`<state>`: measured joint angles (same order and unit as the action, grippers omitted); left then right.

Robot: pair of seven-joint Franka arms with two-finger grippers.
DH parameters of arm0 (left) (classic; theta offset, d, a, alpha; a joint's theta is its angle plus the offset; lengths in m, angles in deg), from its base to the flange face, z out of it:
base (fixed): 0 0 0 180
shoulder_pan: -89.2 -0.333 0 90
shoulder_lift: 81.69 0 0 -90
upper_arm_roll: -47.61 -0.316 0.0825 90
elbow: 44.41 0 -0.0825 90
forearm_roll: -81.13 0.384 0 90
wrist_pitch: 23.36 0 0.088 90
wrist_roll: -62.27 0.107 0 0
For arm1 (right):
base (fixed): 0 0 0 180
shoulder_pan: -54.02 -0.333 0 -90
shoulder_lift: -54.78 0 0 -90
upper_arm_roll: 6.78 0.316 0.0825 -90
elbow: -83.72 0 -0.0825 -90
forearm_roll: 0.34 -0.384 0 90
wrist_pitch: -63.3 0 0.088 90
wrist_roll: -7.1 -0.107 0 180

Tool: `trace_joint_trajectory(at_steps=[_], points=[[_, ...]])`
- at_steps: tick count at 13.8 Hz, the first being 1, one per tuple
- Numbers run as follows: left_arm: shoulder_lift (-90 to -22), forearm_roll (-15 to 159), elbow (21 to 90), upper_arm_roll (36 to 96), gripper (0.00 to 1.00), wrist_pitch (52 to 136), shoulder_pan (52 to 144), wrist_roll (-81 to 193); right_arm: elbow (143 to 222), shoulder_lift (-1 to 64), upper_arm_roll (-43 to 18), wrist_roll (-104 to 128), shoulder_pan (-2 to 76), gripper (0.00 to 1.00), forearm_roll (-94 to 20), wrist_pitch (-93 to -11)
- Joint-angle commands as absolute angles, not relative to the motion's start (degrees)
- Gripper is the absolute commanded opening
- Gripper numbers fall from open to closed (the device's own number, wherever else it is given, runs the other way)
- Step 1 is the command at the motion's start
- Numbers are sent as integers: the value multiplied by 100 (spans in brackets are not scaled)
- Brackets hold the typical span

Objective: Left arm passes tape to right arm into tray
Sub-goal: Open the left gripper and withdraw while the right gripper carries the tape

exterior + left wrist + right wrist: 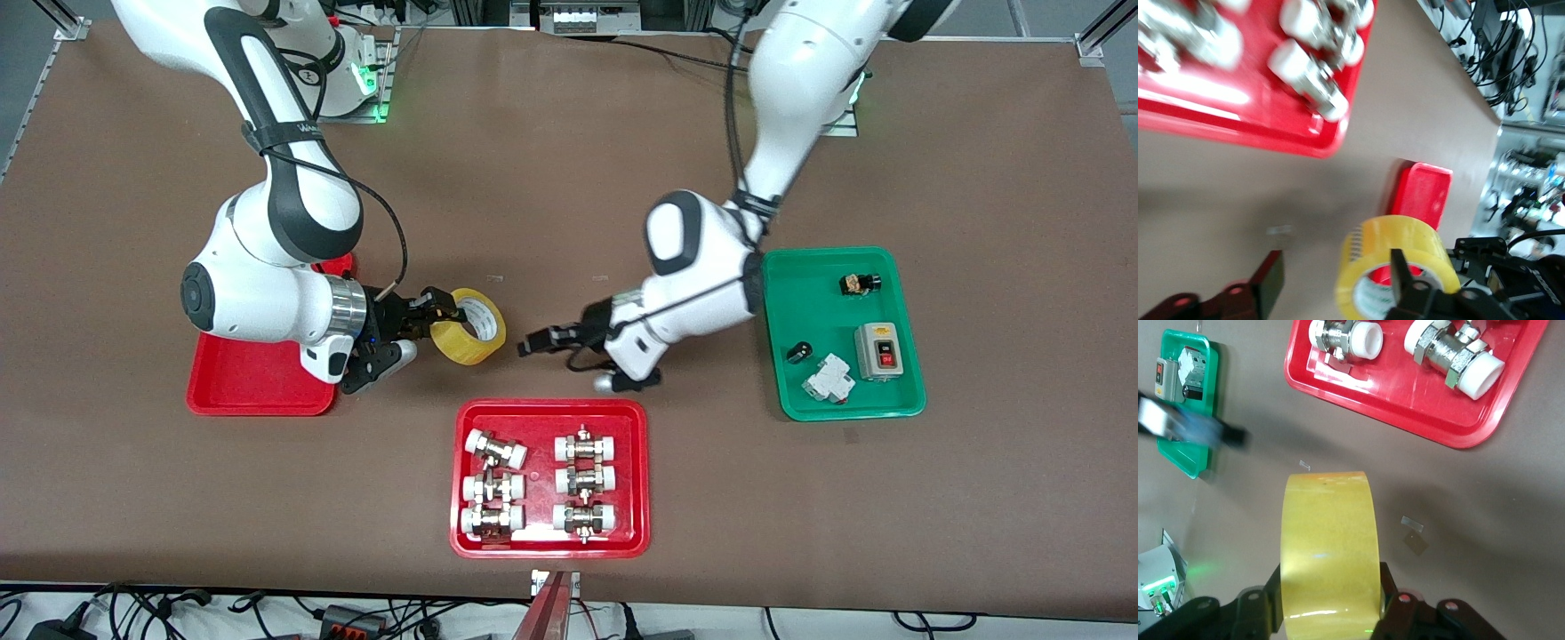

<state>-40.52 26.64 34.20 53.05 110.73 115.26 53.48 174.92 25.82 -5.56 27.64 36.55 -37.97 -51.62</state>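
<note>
So the right gripper [433, 313] is clamped on the tape [469, 326] beside the plain red tray [258, 378]; the left gripper [533, 340] hangs released near it.

Bare brown table [551, 178] lies open between the right gripper [427, 324], clamped on the tape [468, 326], and the open-fingered left gripper [533, 342], while the red tray of fittings [549, 477] (six white-capped pieces) blocks nearer the camera, the plain red tray [258, 382] sits under the right arm, and the green tray [845, 333] bounds the left arm's end.
</note>
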Motion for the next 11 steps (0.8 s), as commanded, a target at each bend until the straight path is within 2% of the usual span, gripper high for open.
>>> trace_joint_trajectory(at_steps=[1,6,9,11], points=[[-4853,4300,3689,5359,100,9710,10654,5489,17477,2595,-616,2802,3810,15,-3787,-5113],[-5601,6252,3653,5341,100,7792,9431,6275,17539,2674,-625,2802,5092,15,-3787,-4421],[-5882,6978,3558,5359,100,6705,8790,7395,17539,2596,-642,2819,6032,16,-3778,-3603],[-6180,7914,3329,5455,100,5920,8753,7343,17539,2403,-642,2837,6569,16,-3769,-3085]])
